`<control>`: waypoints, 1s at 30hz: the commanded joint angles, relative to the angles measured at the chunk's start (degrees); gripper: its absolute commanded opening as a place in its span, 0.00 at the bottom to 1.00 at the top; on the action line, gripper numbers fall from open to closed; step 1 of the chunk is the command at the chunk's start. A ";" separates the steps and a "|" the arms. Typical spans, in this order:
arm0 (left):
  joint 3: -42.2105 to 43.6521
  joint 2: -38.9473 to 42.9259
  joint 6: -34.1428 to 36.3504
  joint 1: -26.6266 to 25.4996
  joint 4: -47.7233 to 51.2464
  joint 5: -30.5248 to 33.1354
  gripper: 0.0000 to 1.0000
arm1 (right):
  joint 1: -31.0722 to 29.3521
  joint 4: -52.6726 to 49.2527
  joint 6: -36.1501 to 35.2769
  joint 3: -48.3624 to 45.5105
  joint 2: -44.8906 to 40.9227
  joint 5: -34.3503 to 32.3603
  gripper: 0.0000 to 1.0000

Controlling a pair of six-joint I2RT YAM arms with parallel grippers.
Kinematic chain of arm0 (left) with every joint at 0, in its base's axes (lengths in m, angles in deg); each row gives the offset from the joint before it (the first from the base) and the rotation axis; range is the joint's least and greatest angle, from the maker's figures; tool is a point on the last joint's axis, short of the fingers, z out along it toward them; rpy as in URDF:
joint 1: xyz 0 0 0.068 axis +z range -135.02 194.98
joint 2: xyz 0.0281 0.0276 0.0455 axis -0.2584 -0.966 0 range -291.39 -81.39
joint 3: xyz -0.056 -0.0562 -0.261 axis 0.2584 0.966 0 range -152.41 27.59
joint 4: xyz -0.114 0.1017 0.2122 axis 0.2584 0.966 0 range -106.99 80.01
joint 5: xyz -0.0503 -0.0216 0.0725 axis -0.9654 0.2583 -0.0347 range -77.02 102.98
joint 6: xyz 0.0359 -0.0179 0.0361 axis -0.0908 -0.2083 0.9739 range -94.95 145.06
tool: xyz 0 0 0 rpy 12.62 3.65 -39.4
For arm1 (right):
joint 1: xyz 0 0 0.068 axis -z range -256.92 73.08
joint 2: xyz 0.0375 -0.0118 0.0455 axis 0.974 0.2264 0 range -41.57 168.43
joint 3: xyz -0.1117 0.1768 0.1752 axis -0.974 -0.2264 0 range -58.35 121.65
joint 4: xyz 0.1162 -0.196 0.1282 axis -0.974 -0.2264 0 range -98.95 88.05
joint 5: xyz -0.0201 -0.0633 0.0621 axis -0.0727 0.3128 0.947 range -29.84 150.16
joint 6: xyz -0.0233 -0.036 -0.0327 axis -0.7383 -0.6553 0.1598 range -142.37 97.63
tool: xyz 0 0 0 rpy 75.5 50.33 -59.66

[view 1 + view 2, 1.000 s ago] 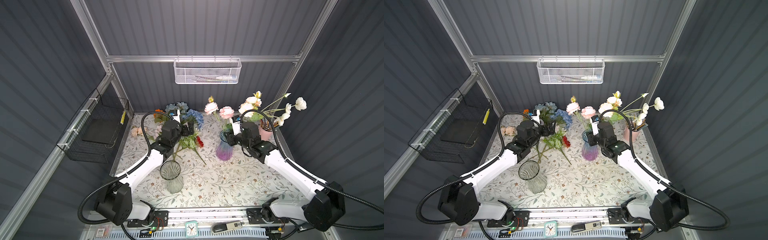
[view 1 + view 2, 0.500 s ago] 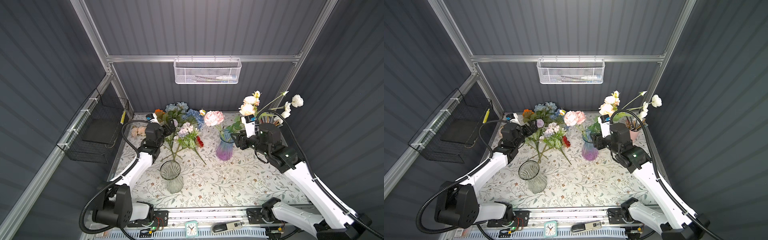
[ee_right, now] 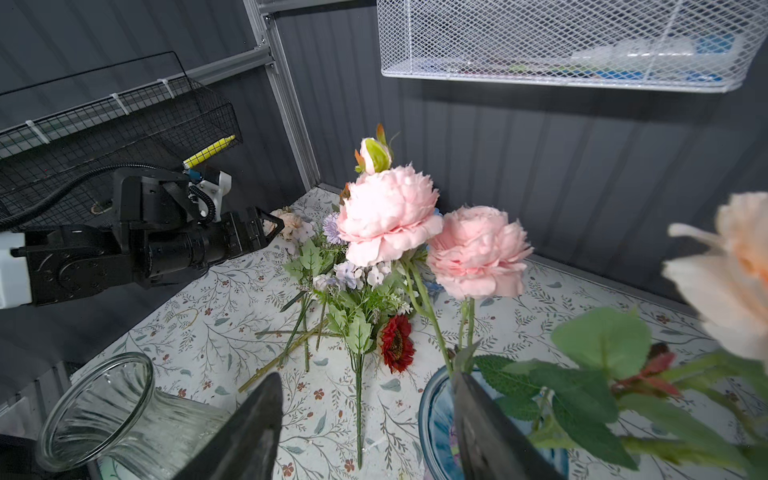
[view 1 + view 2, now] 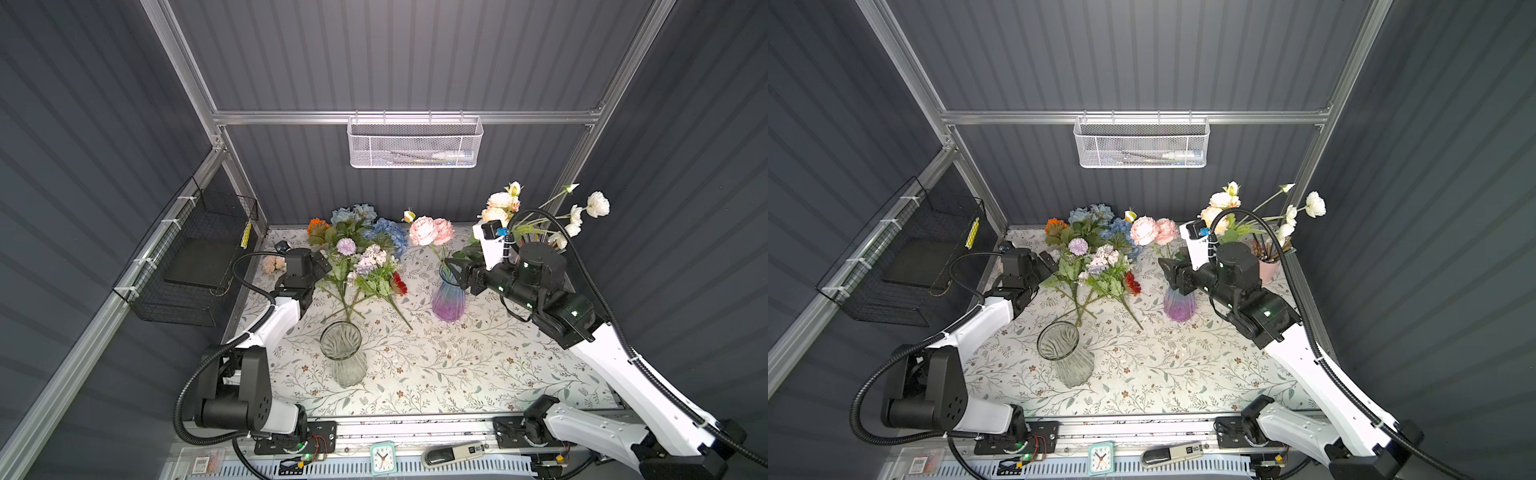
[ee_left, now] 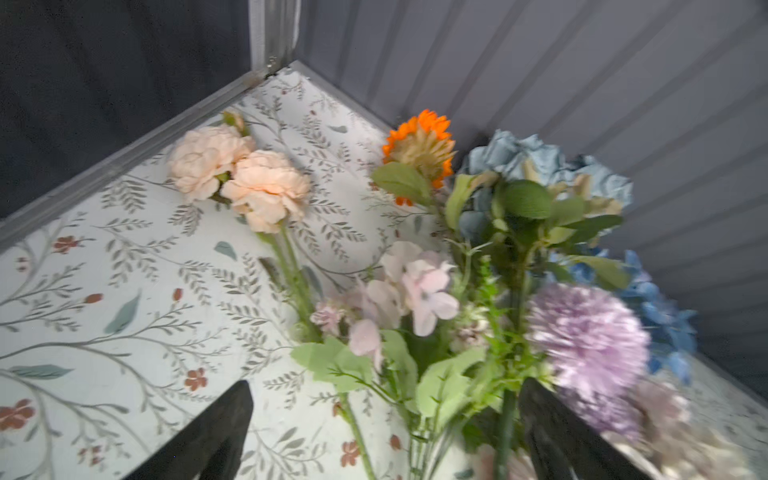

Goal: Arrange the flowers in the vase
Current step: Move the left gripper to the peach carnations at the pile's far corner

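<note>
Loose flowers (image 4: pixel 361 262) (image 4: pixel 1096 262) (image 3: pixel 349 291) lie in a heap at the back of the table, lilac, blue, orange and a red daisy (image 4: pixel 399 284) among them. Two pink peonies (image 4: pixel 430 230) (image 3: pixel 390 216) stand in a blue-purple vase (image 4: pixel 449 301) (image 4: pixel 1179 305). My right gripper (image 4: pixel 455 270) (image 3: pixel 365 376) is open beside that vase's rim, holding nothing. At the heap's left edge my left gripper (image 4: pixel 322 266) (image 5: pixel 384 386) is wide open, with nothing between its fingers. A clear glass vase (image 4: pixel 340 353) (image 3: pixel 99 411) stands empty in front.
Two peach blooms (image 4: pixel 273 264) (image 5: pixel 241 174) lie apart by the left wall. A pink pot (image 4: pixel 1268 268) with peach and white flowers (image 4: pixel 498 203) stands at the back right, behind my right arm. A white mesh basket (image 4: pixel 415 143) and a black wire basket (image 4: pixel 195 257) hang on the walls.
My right gripper has opened wider and risen, leaving the pink peonies in the blue-purple vase. My left arm has pulled back to the left side of the heap.
</note>
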 commanded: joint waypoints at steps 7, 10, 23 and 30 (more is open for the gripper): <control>-12.29 -15.18 3.80 3.99 9.05 8.75 0.99 | -0.48 8.99 -3.05 -1.46 -0.40 -0.88 0.69; -15.48 -19.69 2.07 5.31 9.96 8.26 0.93 | -0.48 9.18 -4.07 -2.65 -1.17 -2.02 0.70; -30.68 -35.41 -2.35 7.57 15.18 6.22 0.77 | -0.43 9.39 -6.58 -5.06 -3.23 -4.42 0.73; -27.32 -35.47 -0.08 9.21 15.88 5.00 0.56 | -0.44 10.38 -7.72 -5.69 -3.23 -5.70 0.74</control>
